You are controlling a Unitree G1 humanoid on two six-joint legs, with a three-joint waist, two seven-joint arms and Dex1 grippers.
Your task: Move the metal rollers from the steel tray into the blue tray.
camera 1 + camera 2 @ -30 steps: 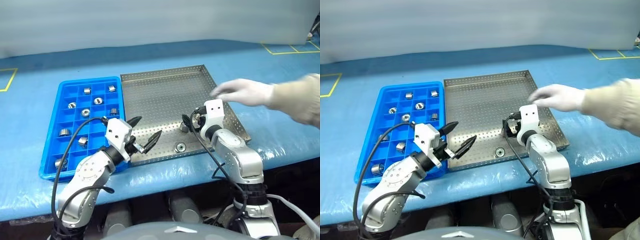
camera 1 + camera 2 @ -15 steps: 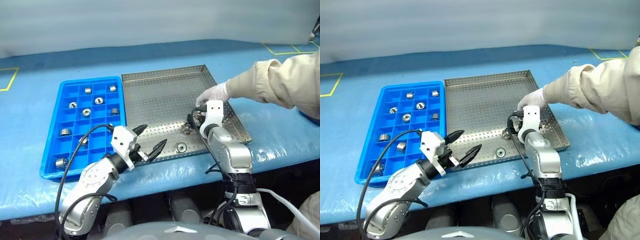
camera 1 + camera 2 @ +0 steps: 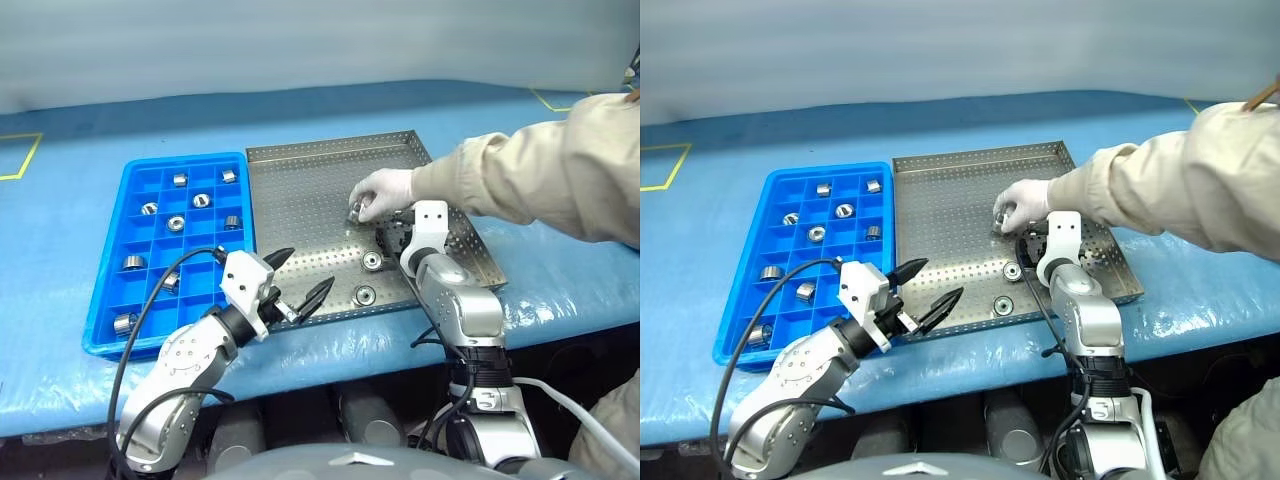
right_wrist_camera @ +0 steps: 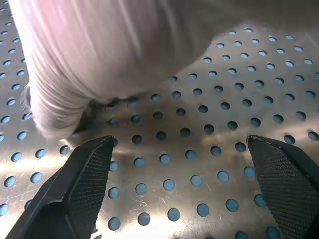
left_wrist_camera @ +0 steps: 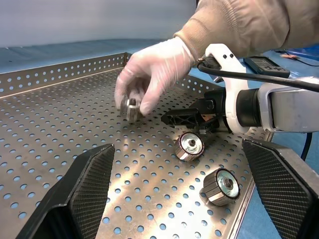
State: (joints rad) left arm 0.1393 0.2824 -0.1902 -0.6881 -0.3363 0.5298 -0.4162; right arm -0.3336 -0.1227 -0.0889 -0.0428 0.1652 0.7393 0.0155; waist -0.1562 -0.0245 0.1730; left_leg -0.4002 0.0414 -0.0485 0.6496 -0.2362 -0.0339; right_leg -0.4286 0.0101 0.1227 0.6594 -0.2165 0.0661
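Observation:
The steel tray (image 3: 300,190) lies in the middle of the table with two metal rollers (image 3: 372,261) (image 3: 365,296) near its front edge. They also show in the left wrist view (image 5: 190,146) (image 5: 220,185). A person's gloved hand (image 3: 382,188) pinches a third roller (image 5: 132,107) low over the tray floor. My right gripper (image 3: 390,238) stands open just right of the rollers, below that hand, with nothing between its fingers (image 4: 84,184). My left gripper (image 3: 306,270) hangs open and empty over the tray's front left corner. Left of it, the blue tray (image 3: 100,300) holds several rollers (image 3: 176,224).
The person's beige sleeve (image 3: 530,175) reaches in from the right across the steel tray's far right part. A blue sheet (image 3: 60,220) covers the table. A black cable (image 3: 150,300) loops over the blue tray's front.
The person's hand has come in from the right and moved left across the steel tray, above my right gripper, and now pinches a roller. Both grippers stay open.

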